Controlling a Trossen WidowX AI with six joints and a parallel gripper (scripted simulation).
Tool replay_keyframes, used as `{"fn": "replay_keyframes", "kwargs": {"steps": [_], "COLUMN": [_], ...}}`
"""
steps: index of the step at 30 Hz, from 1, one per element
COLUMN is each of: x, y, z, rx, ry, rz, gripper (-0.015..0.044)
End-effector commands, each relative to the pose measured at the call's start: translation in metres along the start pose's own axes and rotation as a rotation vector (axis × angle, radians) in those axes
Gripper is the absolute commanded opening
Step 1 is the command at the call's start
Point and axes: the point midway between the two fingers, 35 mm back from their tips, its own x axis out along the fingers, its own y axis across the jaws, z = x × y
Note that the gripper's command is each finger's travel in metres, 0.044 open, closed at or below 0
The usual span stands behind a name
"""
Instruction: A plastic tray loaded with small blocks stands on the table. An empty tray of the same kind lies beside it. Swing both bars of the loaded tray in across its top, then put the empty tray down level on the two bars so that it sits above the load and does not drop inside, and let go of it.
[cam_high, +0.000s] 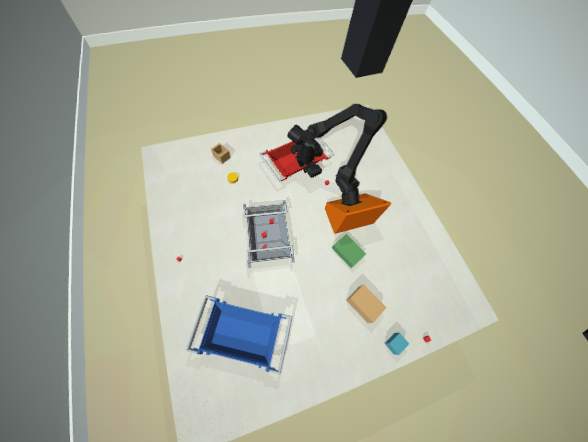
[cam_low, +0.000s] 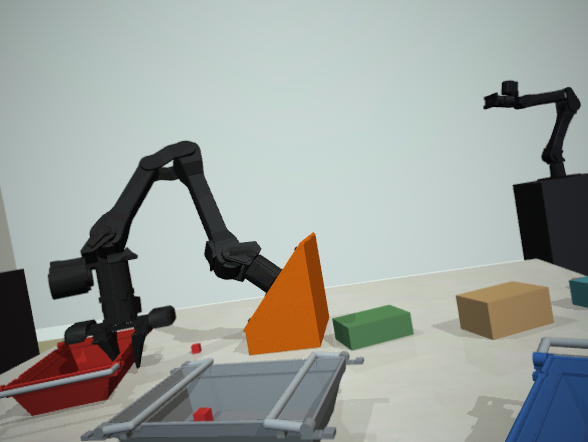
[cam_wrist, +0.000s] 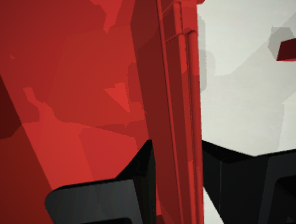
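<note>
The loaded grey tray (cam_high: 251, 232) stands mid-table with small red cubes inside. Both its bars lie across its top: one bar (cam_high: 265, 214) (cam_low: 171, 393) near the end facing the red tray, the other bar (cam_high: 270, 249) (cam_low: 294, 387) near the opposite end. The empty red tray (cam_high: 285, 159) (cam_low: 75, 395) (cam_wrist: 75, 75) stands upright on the table, its bars swung outward. My gripper (cam_high: 309, 162) (cam_low: 128, 361) (cam_wrist: 166, 141) points down over its long side near the orange base. One finger is inside the tray and one outside, shut on that side wall.
A larger blue tray (cam_high: 240, 332) (cam_low: 555, 400) has its bars out. An orange wedge (cam_high: 357, 215) (cam_low: 295, 310) carries the arm. A green block (cam_high: 349, 251) (cam_low: 372, 327), tan block (cam_high: 366, 303) (cam_low: 505, 310), teal block (cam_high: 397, 343), yellow disc (cam_high: 232, 177), brown box (cam_high: 220, 154) and loose red cubes lie around.
</note>
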Motion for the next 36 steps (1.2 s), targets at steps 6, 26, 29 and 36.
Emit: {"fn": "replay_keyframes", "kwargs": {"steps": [6, 26, 29, 36], "x": [0.000, -0.041, -0.053, -0.079], "y": [-0.001, 0.000, -0.001, -0.001], "z": [0.000, -0.006, -0.005, -0.001], "rx": [-0.006, -0.002, -0.003, -0.005], "ry": [0.004, 0.006, 0.006, 0.006], "rz": [-0.005, -0.017, -0.017, -0.010], "gripper": [0.0075, 0.0000, 0.0000, 0.0000]}}
